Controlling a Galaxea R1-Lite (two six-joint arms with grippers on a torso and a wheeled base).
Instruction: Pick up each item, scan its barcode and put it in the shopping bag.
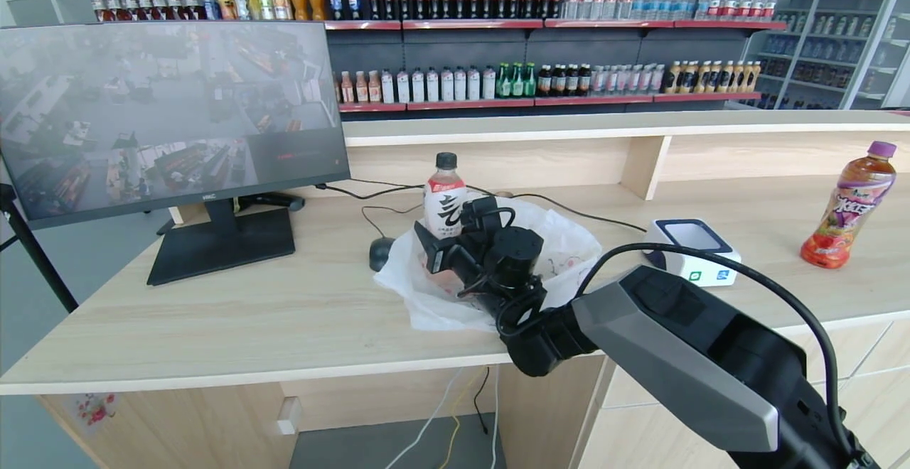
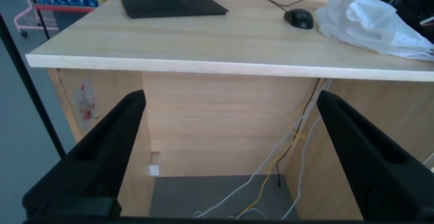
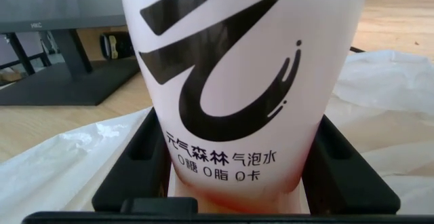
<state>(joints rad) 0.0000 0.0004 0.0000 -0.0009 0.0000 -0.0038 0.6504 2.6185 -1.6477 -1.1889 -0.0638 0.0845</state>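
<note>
Head view: the right gripper (image 1: 455, 238) was clamped on the white-labelled bottle (image 1: 443, 202), which stood upright with its black cap up, over the open shopping bag (image 1: 569, 249). The bag lay slack near the middle of the counter's (image 1: 213, 320) front edge. The scanner (image 1: 693, 249) sat just beside the bag toward the right end. The purple-capped bottle (image 1: 849, 206) stood well apart at the right end, not yet handled. The monitor (image 1: 163, 114) occupied the left end, with the mouse (image 1: 380, 252) just beside the bag.

Left wrist view: the left gripper (image 2: 230, 156) hung below the counter's front edge, jaws wide apart and holding nothing.

Right wrist view: the fingers (image 3: 135, 156) pressed both sides of the bottle low on its body, label facing the camera, white bag plastic spread beneath.

Judgement: placing step, roughly the first of two items. Whether the barcode had been read cannot be told.

Risks:
- thin, slack plastic gives no flat footing, so an upright release could tip the bottle
- the bottle base could snag the bag rim and fold it shut
- the bag is close to the front edge, so a drag on withdrawal could pull it off
</note>
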